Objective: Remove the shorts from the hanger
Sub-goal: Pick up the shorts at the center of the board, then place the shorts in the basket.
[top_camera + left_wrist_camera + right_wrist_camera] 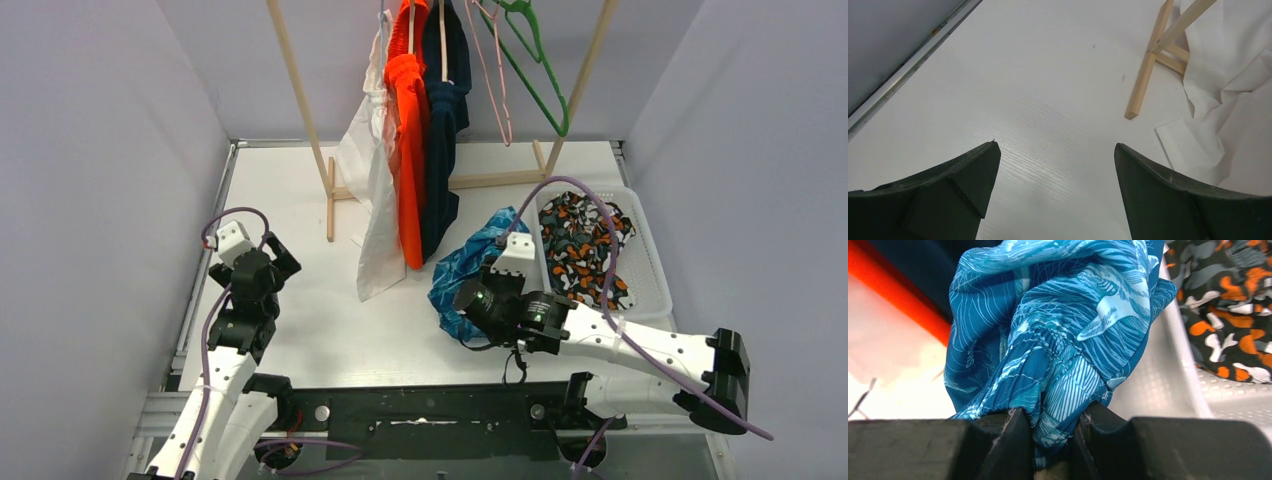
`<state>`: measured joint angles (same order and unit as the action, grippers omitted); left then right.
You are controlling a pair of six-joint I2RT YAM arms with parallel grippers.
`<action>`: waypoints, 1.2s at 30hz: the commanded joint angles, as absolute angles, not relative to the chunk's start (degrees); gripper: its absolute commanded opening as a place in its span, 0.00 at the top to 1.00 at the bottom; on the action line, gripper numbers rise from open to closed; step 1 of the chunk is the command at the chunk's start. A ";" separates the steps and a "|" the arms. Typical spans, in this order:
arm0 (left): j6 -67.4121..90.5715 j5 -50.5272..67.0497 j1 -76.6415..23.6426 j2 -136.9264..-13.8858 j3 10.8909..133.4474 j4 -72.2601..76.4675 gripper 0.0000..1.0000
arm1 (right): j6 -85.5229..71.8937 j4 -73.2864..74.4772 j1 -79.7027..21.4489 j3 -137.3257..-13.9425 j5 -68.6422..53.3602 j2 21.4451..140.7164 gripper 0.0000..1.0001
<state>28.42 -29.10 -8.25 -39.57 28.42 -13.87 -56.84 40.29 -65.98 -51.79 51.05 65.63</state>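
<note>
Three pairs hang on wooden rack (300, 110) at far edge of tabletop (320, 330): white shorts (372, 190), orange shorts (410, 150), navy shorts (442, 140). Blue leaf-patterned shorts (462, 270) heaped right of centre, against white basket (650, 270) by right edge. Camouflage shorts (580, 250) inside basket.

Left wrist: left gripper (1055, 147) spread wide, holding nothing, over tabletop near rack foot.

Right wrist: right gripper (1050, 427) pinched on fold of blue leaf-patterned shorts. Unclear whether heap is lifted.

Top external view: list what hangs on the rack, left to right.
white shorts → orange shorts → navy shorts → pink hanger, empty → green hanger, empty.
</note>
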 commanded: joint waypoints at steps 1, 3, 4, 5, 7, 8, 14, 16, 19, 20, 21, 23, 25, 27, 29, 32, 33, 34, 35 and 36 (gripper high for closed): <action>27.50 -27.60 -7.82 -39.40 29.36 -10.83 0.15 | -65.32 46.74 -66.43 -56.11 65.18 60.51 1.00; 27.50 -27.51 -7.69 -39.31 29.36 -10.81 0.15 | -68.64 49.38 -66.50 -56.47 66.04 58.61 1.00; 27.51 -27.51 -7.61 -39.29 29.36 -10.89 0.15 | -68.59 49.40 -66.49 -56.12 66.28 57.79 1.00; 27.50 -27.47 -7.56 -39.21 29.40 -10.85 0.15 | -68.03 49.56 -66.45 -56.30 66.55 57.15 1.00; 27.51 -27.13 -7.48 -39.24 29.36 -10.81 0.15 | -69.07 52.91 -66.40 -58.13 68.25 56.49 1.00; 27.50 -27.00 -7.47 -39.33 29.36 -10.80 0.15 | -70.30 55.74 -66.38 -59.48 69.54 56.40 1.00; 27.50 -26.93 -7.47 -39.33 29.27 -10.81 0.15 | -72.40 67.34 -64.12 -63.96 75.45 56.19 1.00; 27.58 -26.83 -7.47 -39.33 29.27 -10.81 0.15 | -67.62 63.45 -63.01 -63.41 76.18 55.25 1.00; 27.60 -26.71 -7.47 -39.50 29.27 -10.81 0.15 | -42.00 45.08 -56.07 -60.88 71.45 53.50 1.00; 27.55 -26.65 -7.40 -39.62 29.31 -10.81 0.15 | -39.34 43.25 -53.54 -60.26 69.97 53.08 1.00; 27.57 -26.63 -7.39 -39.64 29.32 -10.85 0.15 | -37.79 42.33 -50.69 -59.95 69.11 52.51 1.00; 27.67 -26.70 -7.38 -39.77 29.40 -10.98 0.15 | -31.18 37.57 -43.93 -58.92 64.03 50.00 1.00; 27.77 -26.63 -7.31 -39.81 29.27 -10.92 0.15 | -23.94 30.49 -35.66 -56.69 52.94 46.52 1.00; 27.77 -26.30 -7.21 -39.94 29.18 -10.66 0.15 | -22.32 29.22 -26.65 -57.00 45.10 45.20 1.00; 27.77 -26.03 -7.16 -40.14 29.18 -10.64 0.15 | -21.57 30.71 -18.02 -58.85 37.79 46.18 1.00; 27.77 -25.93 -7.21 -40.18 29.18 -10.55 0.15 | -20.20 32.97 -6.38 -62.05 25.05 50.19 1.00; 27.77 -25.99 -7.16 -40.12 29.18 -10.55 0.15 | -20.40 33.71 -2.85 -63.07 21.42 51.65 1.00; 27.77 -26.00 -7.16 -39.97 29.18 -10.59 0.15 | -20.59 34.17 1.30 -63.90 17.72 53.04 1.00; 27.77 -26.01 -7.12 -39.91 29.18 -10.63 0.15 | -20.76 34.49 3.73 -64.57 14.22 54.29 1.00; 27.77 -26.09 -7.12 -39.83 29.18 -10.70 0.15 | -21.24 34.56 5.33 -64.89 12.12 54.85 1.00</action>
